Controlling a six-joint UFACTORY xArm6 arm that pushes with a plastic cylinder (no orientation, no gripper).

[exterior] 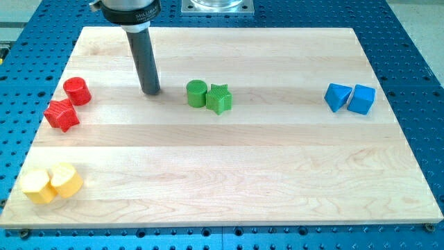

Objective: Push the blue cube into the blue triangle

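At the view's left, my tip point(150, 91) is sitting between the red cylinder point(78, 91) and green cylinder point(196, 93), touching neither; there being no fingers, no grip state applies. Far right, the blue cube point(361, 99) is close to the blue triangle point(337, 96) but not touching it, so the task is not complete yet. Both are lying near the bench point(229, 180) right edge, with open wood below.

Pale wooden board point(229, 173), blue perforated table point(416, 62)

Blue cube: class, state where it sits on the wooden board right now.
The blue cube sits near the view's right edge of the wooden board, just right of the blue triangle but not touching it, far from my tip beside the green cylinder.
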